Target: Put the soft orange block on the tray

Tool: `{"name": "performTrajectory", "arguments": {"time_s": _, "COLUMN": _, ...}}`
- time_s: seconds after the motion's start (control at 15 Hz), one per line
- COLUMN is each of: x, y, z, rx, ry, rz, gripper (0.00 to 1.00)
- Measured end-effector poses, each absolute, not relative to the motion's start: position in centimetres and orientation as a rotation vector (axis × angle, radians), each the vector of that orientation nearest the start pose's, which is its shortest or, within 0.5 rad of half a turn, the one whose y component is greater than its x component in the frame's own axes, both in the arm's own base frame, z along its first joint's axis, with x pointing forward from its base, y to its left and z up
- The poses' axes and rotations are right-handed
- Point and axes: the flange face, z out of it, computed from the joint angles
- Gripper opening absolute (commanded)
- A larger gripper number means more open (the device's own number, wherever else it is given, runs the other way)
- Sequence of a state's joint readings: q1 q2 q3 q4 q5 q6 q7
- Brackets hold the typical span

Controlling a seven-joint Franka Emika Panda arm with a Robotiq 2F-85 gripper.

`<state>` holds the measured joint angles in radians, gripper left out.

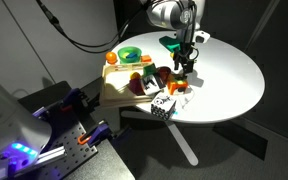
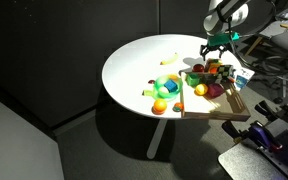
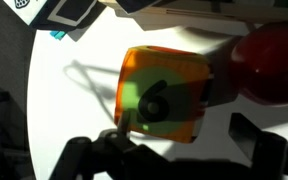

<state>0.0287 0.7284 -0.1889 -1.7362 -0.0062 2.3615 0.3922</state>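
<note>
At the far left of an exterior view stands a grey machine casing lit blue [image 1: 19,150], with a black cable [image 1: 69,35] looping across the dark wall behind it. The room is dim and dark-walled in both exterior views, and the floor is grey.

The round white worktop [image 1: 229,75] stands on a single white leg. On its left part lies the pale beige wooden-looking rectangular tray [image 1: 111,88], crowded with small coloured toys, and a green round dish [image 1: 130,55] stands just behind it. A black-and-white die [image 1: 162,105] sits at the near edge of the worktop, just beside the tray.

To the right of the tray, the silver and black Robotiq gripper [image 1: 185,72] hangs low over the worktop. Beyond it the white surface is bare to its right rim.

In the wrist view, the soft orange block [image 3: 164,95] rests on the white worktop and not on the tray, throwing a shadow to its right. The dark fingers [image 3: 94,155] stand apart on either side of the block. The right one is clear of its edge, and whether the left one touches it I cannot tell. Just right of the block sits a red round fruit-like toy [image 3: 274,65].
</note>
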Motion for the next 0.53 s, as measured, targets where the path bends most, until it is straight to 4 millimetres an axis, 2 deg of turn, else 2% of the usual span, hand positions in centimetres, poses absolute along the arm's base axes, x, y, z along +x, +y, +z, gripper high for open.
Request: {"name": "performTrajectory", "arguments": {"time_s": 0.53, "x": 65.07, "y": -10.73, "z": 15.14, "rx": -3.194, "ry": 0.842, "rz": 0.159, "gripper": 1.0}}
